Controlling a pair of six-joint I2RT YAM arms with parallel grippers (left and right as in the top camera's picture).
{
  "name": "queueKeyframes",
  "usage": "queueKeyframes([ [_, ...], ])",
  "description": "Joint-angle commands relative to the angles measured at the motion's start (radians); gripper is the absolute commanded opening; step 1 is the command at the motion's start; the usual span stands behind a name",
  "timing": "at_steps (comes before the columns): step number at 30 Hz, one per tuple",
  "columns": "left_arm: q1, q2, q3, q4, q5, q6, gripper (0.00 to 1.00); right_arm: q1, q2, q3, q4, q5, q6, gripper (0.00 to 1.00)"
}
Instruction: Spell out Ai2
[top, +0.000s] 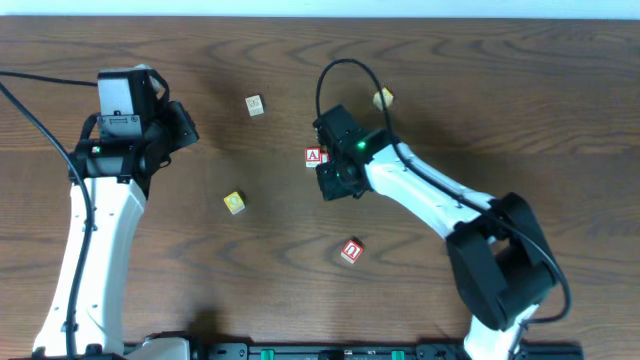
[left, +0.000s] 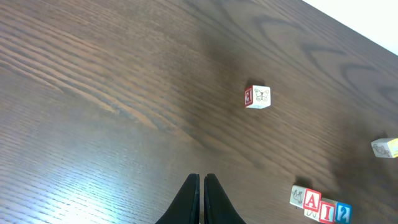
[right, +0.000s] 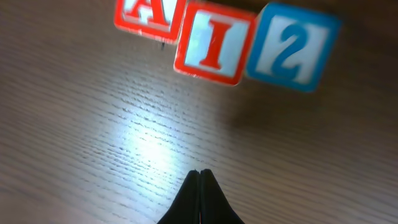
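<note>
The left gripper (left: 200, 199) has its fingers pressed together, empty. Overhead, the right arm (top: 430, 195) hides the row except A (top: 315, 155). In the right wrist view A is cut off at the top. A, I (right: 214, 43) and a blurred 2 (right: 292, 46) touch in line at 12 o'clock from the right gripper (right: 199, 196), which is closed, empty and not touching them.

Letter row mid-table, four stray blocks around it.
On the table (top: 500, 80) I see the A block (top: 315, 155) leftmost, the I block (right: 214, 46) touching its right side and the 2 block (right: 289, 50) touching the I's right. The first stray block (top: 255, 105) lies far-left of the row, the second stray block (top: 383, 97) far-right, the third stray block (top: 234, 202) near-left, the fourth stray block (top: 351, 251) near, slightly right.
</note>
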Motion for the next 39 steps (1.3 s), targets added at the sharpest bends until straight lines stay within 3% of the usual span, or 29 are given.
queueKeyframes([
  [1, 0.006, -0.007, -0.001, -0.001, 0.018, 0.032, 0.06, 0.012, 0.014, -0.005, 0.001, -0.016, 0.018, 0.02],
  [39, 0.006, -0.006, -0.001, 0.008, 0.018, 0.040, 0.06, 0.023, 0.075, -0.005, 0.185, 0.090, 0.030, 0.02],
])
